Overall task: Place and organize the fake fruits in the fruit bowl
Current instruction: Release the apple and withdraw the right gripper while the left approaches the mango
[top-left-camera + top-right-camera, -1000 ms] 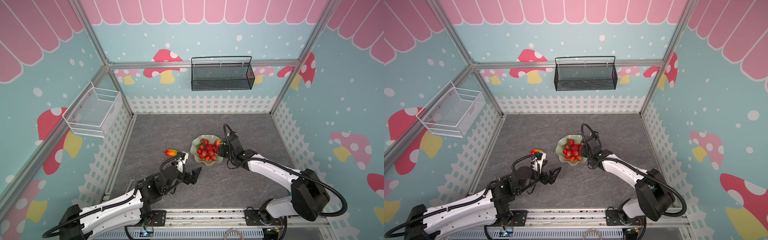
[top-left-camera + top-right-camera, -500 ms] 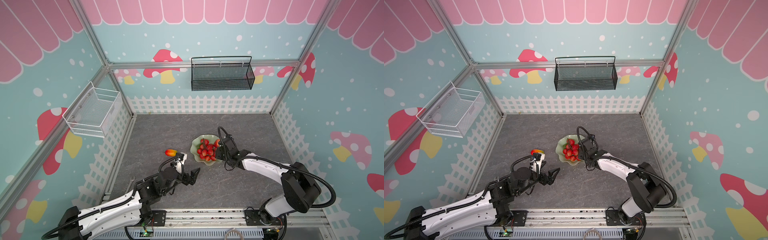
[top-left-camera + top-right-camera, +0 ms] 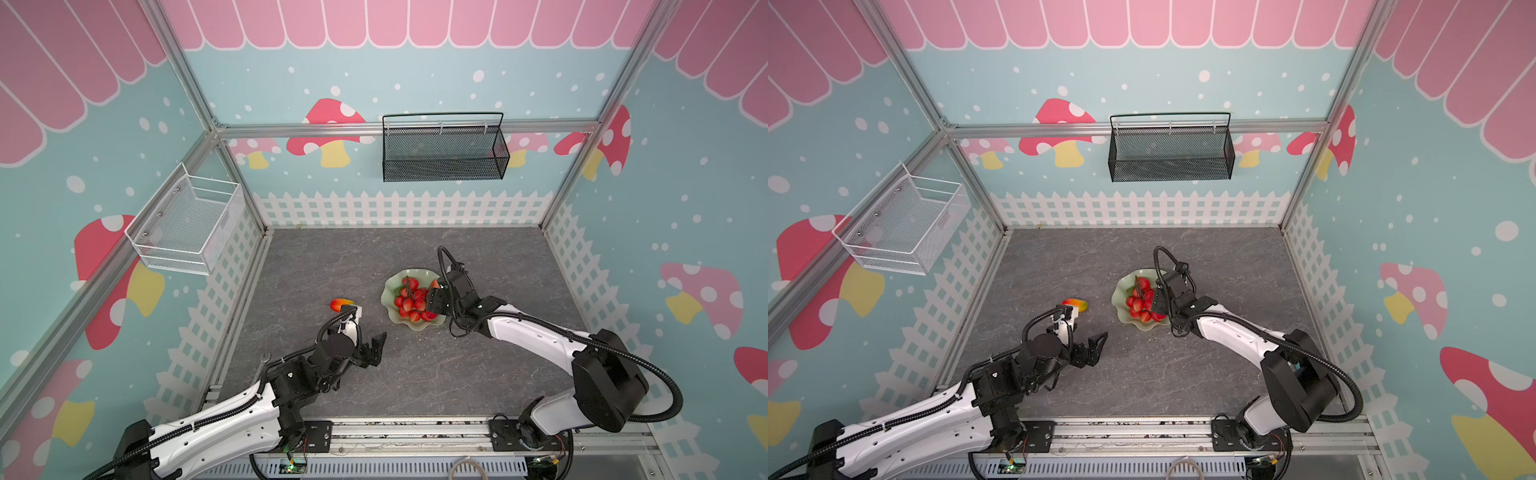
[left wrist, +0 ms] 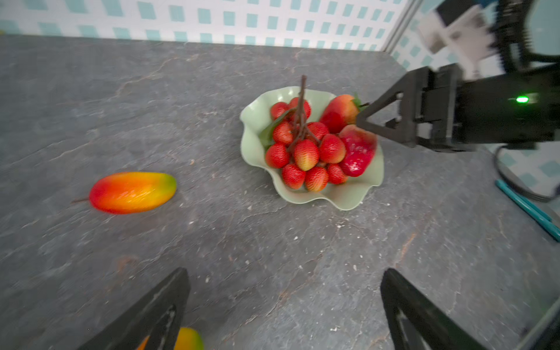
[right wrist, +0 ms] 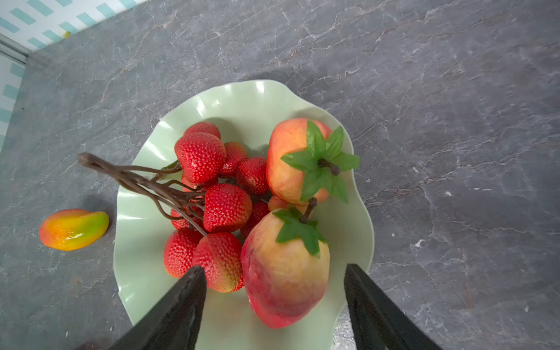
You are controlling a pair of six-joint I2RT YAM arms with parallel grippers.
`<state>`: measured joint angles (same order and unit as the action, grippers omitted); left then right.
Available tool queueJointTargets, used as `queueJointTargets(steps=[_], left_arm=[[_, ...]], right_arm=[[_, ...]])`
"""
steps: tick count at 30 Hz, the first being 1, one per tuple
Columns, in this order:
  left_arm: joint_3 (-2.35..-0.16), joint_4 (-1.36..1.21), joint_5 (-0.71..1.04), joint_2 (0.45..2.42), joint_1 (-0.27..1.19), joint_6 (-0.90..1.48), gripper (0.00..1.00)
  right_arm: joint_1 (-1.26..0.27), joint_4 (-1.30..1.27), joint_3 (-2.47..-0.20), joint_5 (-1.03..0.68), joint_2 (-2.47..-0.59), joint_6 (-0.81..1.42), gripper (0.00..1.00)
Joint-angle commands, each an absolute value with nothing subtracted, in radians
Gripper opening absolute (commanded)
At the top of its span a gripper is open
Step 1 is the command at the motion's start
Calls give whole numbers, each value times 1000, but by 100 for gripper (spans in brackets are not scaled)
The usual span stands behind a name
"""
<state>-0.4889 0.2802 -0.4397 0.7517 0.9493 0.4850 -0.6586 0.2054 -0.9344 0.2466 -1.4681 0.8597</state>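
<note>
Your left gripper (image 4: 285, 272) sits low in the frame, just left of centre in both top views. It hangs over bare grey table (image 4: 272, 230) with its jaws spread wide and nothing between them. The left wrist view shows a second mango (image 4: 188, 338) peeking out from behind one finger (image 4: 163, 309), mostly hidden.

A little farther up and left, the other mango (image 3: 341, 304) lies alone on the table, well apart from the fruit bowl (image 3: 390, 291) and clear of both grippers.

The bowl rests just right of centre, and inside it the bunch of small red fruits (image 5: 224, 206) fills the left half, its dark stem reaching over the rim. Two big strawberries share the right half, the near strawberry (image 5: 288, 291) and the far strawberry (image 5: 291, 157), leaf caps close together.

Your right gripper (image 5: 272, 268) hangs at the bowl's right rim. Its jaws are parted either side of the near strawberry, with a gap on each side, so nothing is gripped.

Farthest off, the white wire basket (image 3: 187, 224) hangs at mid-left and the black mesh basket (image 3: 444, 153) at upper centre.
</note>
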Motion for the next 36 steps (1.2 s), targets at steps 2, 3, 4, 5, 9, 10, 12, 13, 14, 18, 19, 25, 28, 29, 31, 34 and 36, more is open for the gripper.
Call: queueJointTargets(steps=[2, 3, 4, 5, 9, 10, 12, 13, 14, 18, 19, 25, 28, 29, 31, 34, 36], left_arm=[[-561, 573, -607, 750, 899, 741, 97], [-564, 618, -625, 750, 891, 784, 97], [-559, 640, -629, 748, 882, 818, 97], [-544, 647, -618, 739, 871, 850, 96], [-470, 600, -508, 682, 814, 925, 91], [-452, 589, -483, 669, 800, 942, 91], [-402, 560, -407, 639, 761, 998, 88], [-379, 535, -364, 625, 743, 1018, 88], [-353, 503, -327, 610, 725, 1043, 86], [-282, 387, -192, 561, 683, 1142, 83], [-277, 378, -182, 557, 677, 1154, 82], [-268, 396, -153, 586, 661, 1212, 78], [-293, 440, -140, 615, 661, 1215, 74], [-307, 466, -138, 620, 661, 1209, 74], [-327, 515, -154, 623, 660, 1203, 74], [-352, 578, -174, 611, 663, 1206, 74], [-349, 592, -195, 607, 663, 1228, 74]], right_arm=[[-708, 166, -919, 218, -1357, 717, 76], [-725, 86, -880, 108, -1309, 612, 76], [-740, 18, -835, 27, -1270, 560, 76], [-749, -54, -784, -74, -1227, 520, 76], [-793, -260, -621, -340, -1134, 473, 81], [-810, -273, -605, -379, -1137, 457, 82], [-882, -278, -590, -452, -1168, 384, 83], [-921, -261, -594, -444, -1185, 354, 83], [-969, -237, -602, -414, -1211, 320, 84], [-1068, -283, -596, -348, -1286, 273, 85], [-1078, -306, -588, -342, -1299, 273, 86], [-1094, -384, -575, -359, -1351, 264, 86], [-1094, -368, -597, -372, -1362, 209, 86], [-1094, -347, -617, -377, -1363, 178, 86], [-1095, -303, -657, -401, -1368, 114, 87], [-1095, -215, -741, -433, -1398, 12, 87], [-1095, -168, -789, -464, -1429, -52, 87]])
